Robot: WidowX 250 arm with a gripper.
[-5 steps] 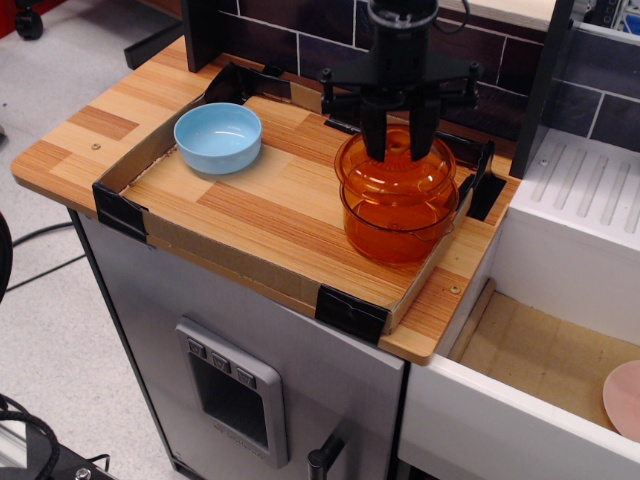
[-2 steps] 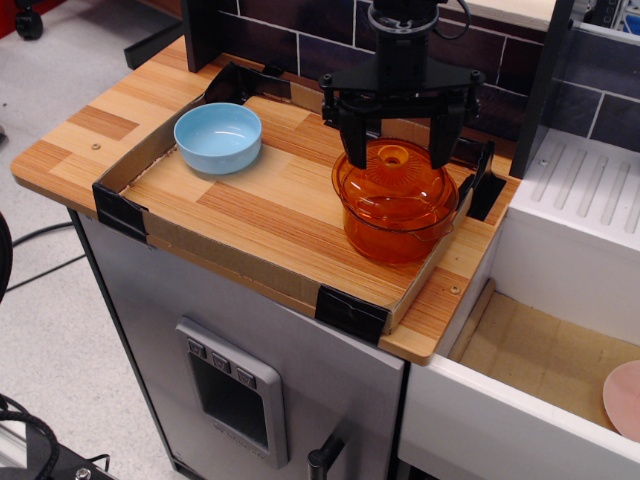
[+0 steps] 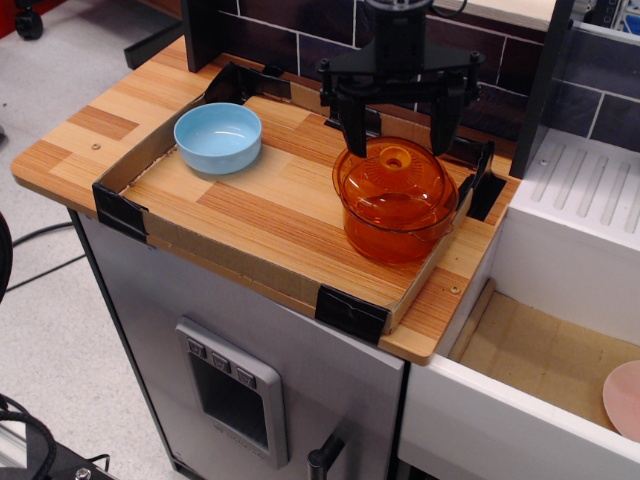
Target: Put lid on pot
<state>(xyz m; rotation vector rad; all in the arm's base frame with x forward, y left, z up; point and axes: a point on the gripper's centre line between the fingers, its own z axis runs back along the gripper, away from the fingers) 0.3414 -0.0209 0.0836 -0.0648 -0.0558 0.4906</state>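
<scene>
**Lid sitting on pot, hand open above**

The desk (image 3: 250, 215) is filling the frame's centre. Right of centre, the pot (image 3: 398, 225) is wearing the lid (image 3: 396, 182). Just above, the hand (image 3: 398, 132) is hanging spread wide, gripping nothing. The blue bowl (image 3: 218, 137) is sitting at upper left.

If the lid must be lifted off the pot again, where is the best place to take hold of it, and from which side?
Probably the small round knob at the centre of the lid, approached straight from above. The lid sits flat on the pot, so the knob points upward; the smooth dome gives little else to grip. The open hand hangs just above it.
</scene>
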